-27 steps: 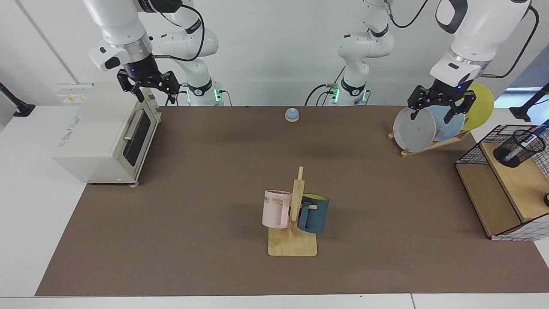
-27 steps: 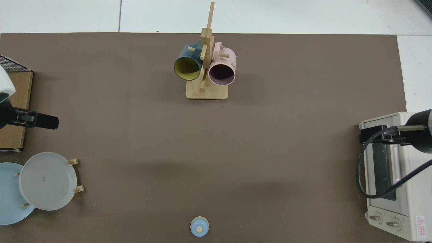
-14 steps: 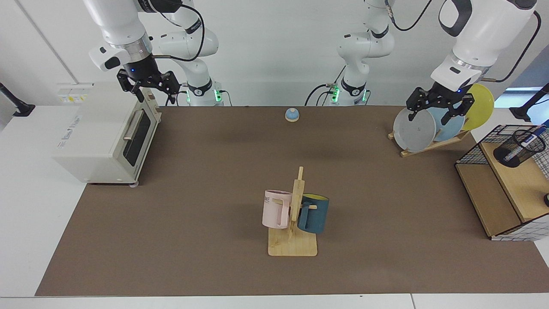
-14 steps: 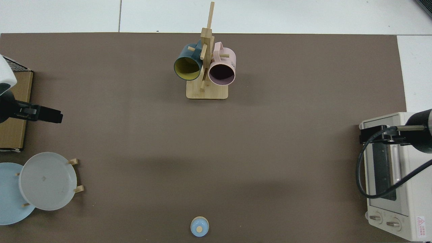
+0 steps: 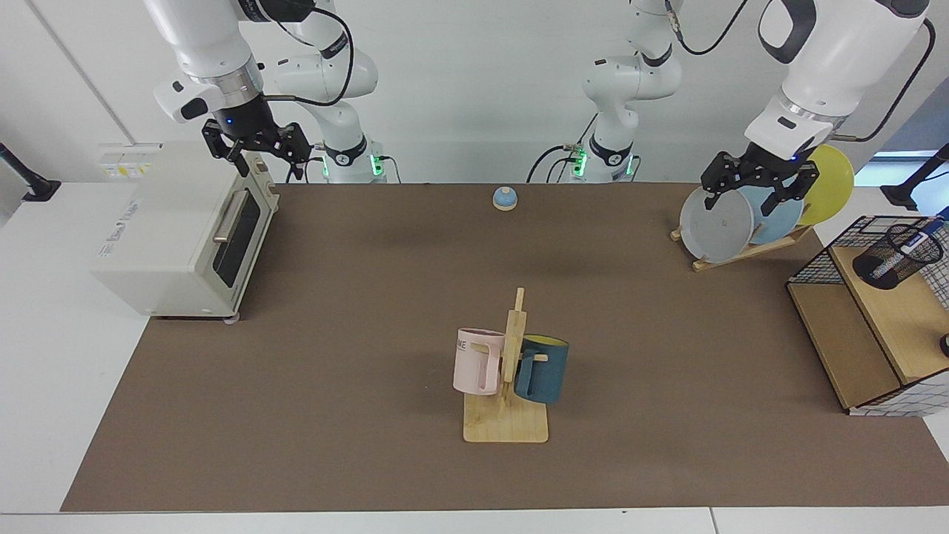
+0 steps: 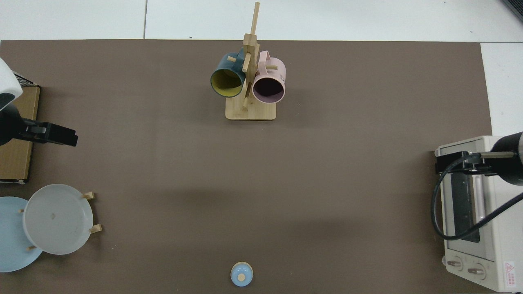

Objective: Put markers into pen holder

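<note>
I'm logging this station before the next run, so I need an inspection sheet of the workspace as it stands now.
Surface: brown mat on a white table.
Job's things: marker stands in the pen holder, on the wooden shelf of a wire basket.
Clutter: toaster oven; mug tree with a pink mug and a dark blue mug; plate rack with grey, light blue and yellow plates; small blue bell.
Grippers: left hand open, empty, raised by the plates; right hand open, empty, above the oven; that arm waits.
Cables: black cable loops over the oven.
Surroundings: white wall; two more white robot arms behind the table; black stands at the left and right edges.
</note>
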{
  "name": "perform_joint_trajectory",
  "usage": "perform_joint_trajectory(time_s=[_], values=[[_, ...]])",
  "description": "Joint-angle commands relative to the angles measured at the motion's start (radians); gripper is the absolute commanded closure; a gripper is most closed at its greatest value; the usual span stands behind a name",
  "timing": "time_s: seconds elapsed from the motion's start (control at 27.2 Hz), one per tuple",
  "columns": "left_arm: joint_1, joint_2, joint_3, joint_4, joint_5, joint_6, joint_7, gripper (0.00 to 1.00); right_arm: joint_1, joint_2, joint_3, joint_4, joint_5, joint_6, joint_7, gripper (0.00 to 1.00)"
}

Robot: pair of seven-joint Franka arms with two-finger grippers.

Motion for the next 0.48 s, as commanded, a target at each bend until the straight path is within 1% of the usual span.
perform_joint_trajectory(time_s=[0.0,0.44], values=[[-0.007,0.005,0.000,0.021,0.009,-0.027,-0.021,0.00,-0.021,-0.010,0.010,-0.004,0.018,0.002,-0.015,0.00],[-0.007,0.002,0.006,0.019,0.011,-0.032,-0.018,0.00,-0.020,-0.010,0.010,-0.004,0.018,0.002,-0.015,0.00]])
